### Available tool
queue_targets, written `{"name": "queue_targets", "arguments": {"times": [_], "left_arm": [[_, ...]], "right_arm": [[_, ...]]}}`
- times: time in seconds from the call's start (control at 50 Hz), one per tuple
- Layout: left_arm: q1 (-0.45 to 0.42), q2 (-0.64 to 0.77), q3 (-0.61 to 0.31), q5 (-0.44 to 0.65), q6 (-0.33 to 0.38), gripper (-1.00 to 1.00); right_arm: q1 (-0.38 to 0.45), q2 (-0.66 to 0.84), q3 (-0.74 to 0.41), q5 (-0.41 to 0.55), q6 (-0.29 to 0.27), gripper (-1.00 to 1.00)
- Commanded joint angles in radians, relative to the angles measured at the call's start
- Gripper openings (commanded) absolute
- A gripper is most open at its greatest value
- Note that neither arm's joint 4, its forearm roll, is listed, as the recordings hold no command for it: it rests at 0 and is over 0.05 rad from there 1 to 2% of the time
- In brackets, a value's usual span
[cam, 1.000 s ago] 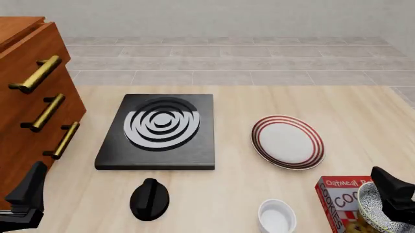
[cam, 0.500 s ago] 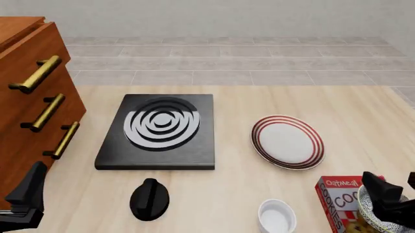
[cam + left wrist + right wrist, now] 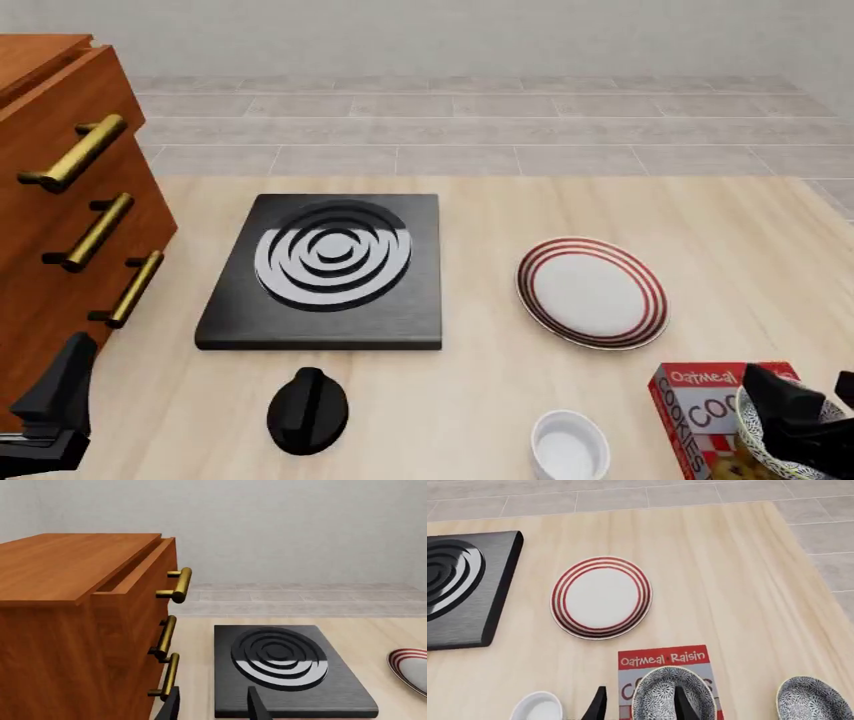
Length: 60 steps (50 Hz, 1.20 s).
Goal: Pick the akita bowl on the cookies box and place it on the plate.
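Wooden tabletop, near to far: right gripper (image 3: 637,705) has lowered over the akita bowl (image 3: 672,696) on the cookies box (image 3: 664,659) — jaws parted astride its rim, not yet clamped — plate (image 3: 591,292) beyond, bare.

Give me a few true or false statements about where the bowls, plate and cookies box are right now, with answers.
1. The akita bowl sits on the cookies box. True.
2. The plate holds a bowl. False: it is bare.
3. The right tool straddles the akita bowl's rim. True.
4. The white bowl sits on the burner. False: it is on the table, left of the box.
5. The left tool holds the plate. False: it holds nothing.
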Motion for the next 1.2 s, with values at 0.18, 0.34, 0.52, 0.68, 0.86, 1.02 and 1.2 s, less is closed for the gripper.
{"name": "queue_targets", "arguments": {"times": [0.18,0.34,0.52,0.68,0.86,1.02,1.2], "left_arm": [[0.000,0.000,0.000,0.000,0.000,1.00],[0.000,0.000,0.000,0.000,0.000,1.00],[0.000,0.000,0.000,0.000,0.000,1.00],[0.000,0.000,0.000,0.000,0.000,1.00],[0.000,0.000,0.000,0.000,0.000,1.00],[0.000,0.000,0.000,0.000,0.000,1.00],[0.000,0.000,0.000,0.000,0.000,1.00]], "right_arm": [[-0.027,-0.008,0.011,0.020,0.023,1.00],[-0.023,-0.013,0.023,0.032,0.030,1.00],[-0.012,-0.001,0.026,0.026,0.046,1.00],[-0.007,0.014,0.038,0.017,0.056,1.00],[-0.005,0.022,0.050,0.007,0.060,1.00],[-0.012,0.030,0.059,-0.004,0.059,1.00],[-0.027,0.021,0.069,-0.005,0.031,1.00]]}}
